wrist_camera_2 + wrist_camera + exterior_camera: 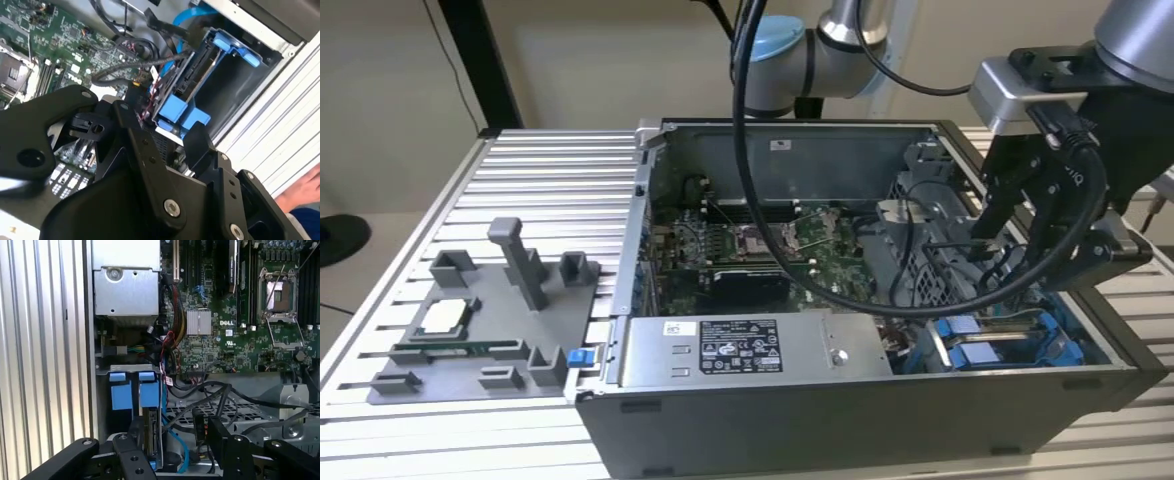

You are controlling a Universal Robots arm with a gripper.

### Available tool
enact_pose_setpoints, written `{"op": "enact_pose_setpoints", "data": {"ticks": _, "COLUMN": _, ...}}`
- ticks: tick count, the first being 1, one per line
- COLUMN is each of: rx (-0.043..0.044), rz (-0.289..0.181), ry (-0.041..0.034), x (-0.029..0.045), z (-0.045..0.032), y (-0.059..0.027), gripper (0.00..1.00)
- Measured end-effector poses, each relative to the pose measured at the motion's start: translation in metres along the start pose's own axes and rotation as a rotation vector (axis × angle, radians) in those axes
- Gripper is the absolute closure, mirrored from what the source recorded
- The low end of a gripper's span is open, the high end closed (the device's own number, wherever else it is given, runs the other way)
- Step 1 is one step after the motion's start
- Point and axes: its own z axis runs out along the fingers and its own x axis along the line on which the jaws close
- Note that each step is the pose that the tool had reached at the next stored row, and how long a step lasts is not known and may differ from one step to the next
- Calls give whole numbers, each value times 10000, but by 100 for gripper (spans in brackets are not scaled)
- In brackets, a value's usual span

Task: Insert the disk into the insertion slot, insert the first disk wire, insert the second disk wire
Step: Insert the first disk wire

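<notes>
The disk [196,67] stands on edge in its blue carrier [175,107], down inside the slot [237,87] at the corner of the case [854,420] nearest the table's [547,180] edge on the exterior view's right. It looks seated, with the carrier's tabs [135,390] showing at the slot's mouth.

The gripper [175,429] hangs low over this corner with its fingers [216,432] apart. One finger is just beside the disk's edge and the other is clear of it, so nothing is clamped. That spread probably lets them straddle the carrier's end without knocking it.

Room is tight. The case wall runs close along one side of the slot, and loose black cables [220,395] lie across the perforated wall [240,412] on the other. A blue cable [182,20] passes near the disk; I cannot tell whether either wire is plugged in. A person's hand [305,187] rests on the table just outside the case.
</notes>
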Motion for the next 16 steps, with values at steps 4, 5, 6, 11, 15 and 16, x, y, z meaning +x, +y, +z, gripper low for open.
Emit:
{"op": "enact_pose_setpoints", "data": {"ticks": 4, "rx": -1, "rz": 1, "ry": -19, "x": -68, "z": 22, "y": 3, "gripper": 0}}
{"op": "enact_pose_setpoints", "data": {"ticks": 5, "rx": -1, "rz": 4, "ry": -21, "x": -82, "z": 27, "y": 4, "gripper": 0}}
{"op": "enact_pose_setpoints", "data": {"ticks": 6, "rx": -1, "rz": 8, "ry": -24, "x": -97, "z": 31, "y": 4, "gripper": 0}}
{"op": "enact_pose_setpoints", "data": {"ticks": 11, "rx": -1, "rz": 31, "ry": -108, "x": -132, "z": 39, "y": 6, "gripper": 0}}
{"op": "enact_pose_setpoints", "data": {"ticks": 15, "rx": 3, "rz": 69, "ry": -131, "x": -133, "z": 38, "y": 6, "gripper": 0}}
{"op": "enact_pose_setpoints", "data": {"ticks": 16, "rx": 4, "rz": 74, "ry": -137, "x": -133, "z": 39, "y": 6, "gripper": 0}}
